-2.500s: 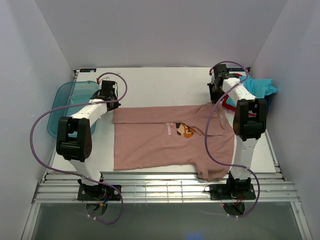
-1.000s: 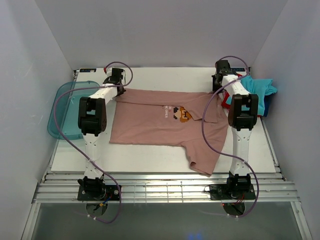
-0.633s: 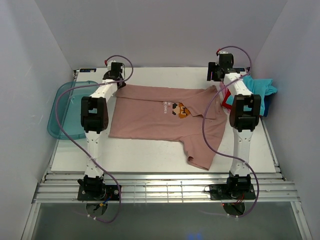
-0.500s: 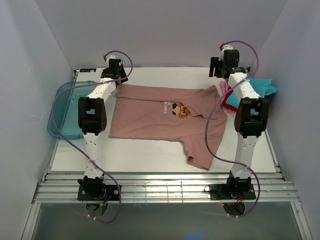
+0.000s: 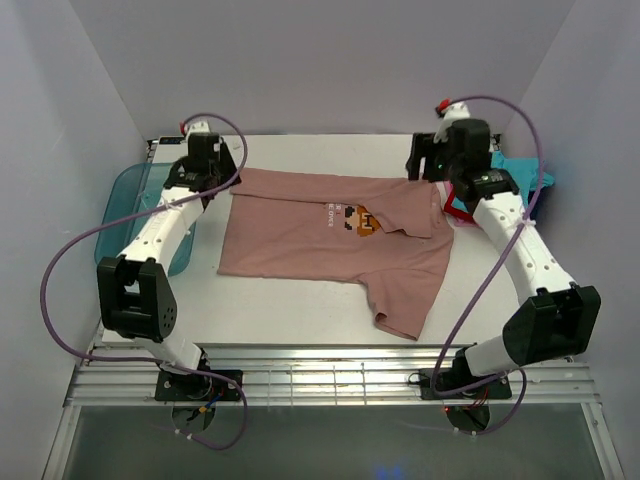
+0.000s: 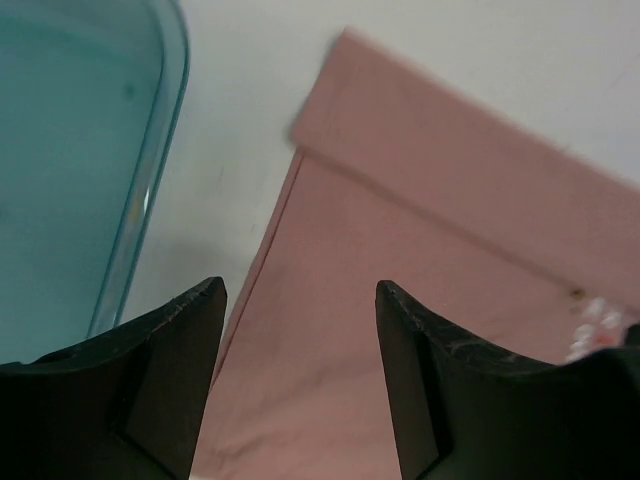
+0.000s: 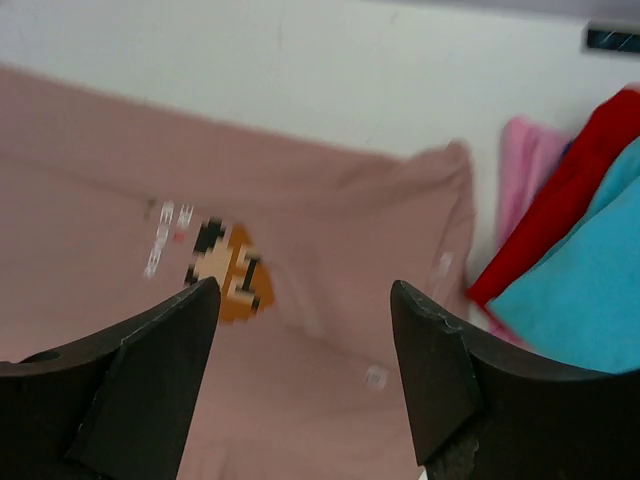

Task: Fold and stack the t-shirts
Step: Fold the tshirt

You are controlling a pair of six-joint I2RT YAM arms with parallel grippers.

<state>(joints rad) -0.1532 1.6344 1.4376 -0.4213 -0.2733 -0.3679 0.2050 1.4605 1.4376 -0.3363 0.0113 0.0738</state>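
Dusty-pink t-shirt [image 5: 320,245] lies flat on table [image 5: 290,312], just beside teal tray [image 5: 125,200], far edge folded over in a band. Left claw [image 5: 205,168] is wide open and empty, over the shirt corner nearest the tray. Right claw [image 5: 420,165] is wide open and empty, over the corner farthest from the tray, near piled t-shirts [image 5: 515,175]. Probably the next fold: grip both corners level, pull evenly, mind loose sleeve [image 5: 400,305].

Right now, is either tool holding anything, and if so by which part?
Nothing is held. The left tool and the right tool are both open and empty, above the far part of the dusty-pink t-shirt.
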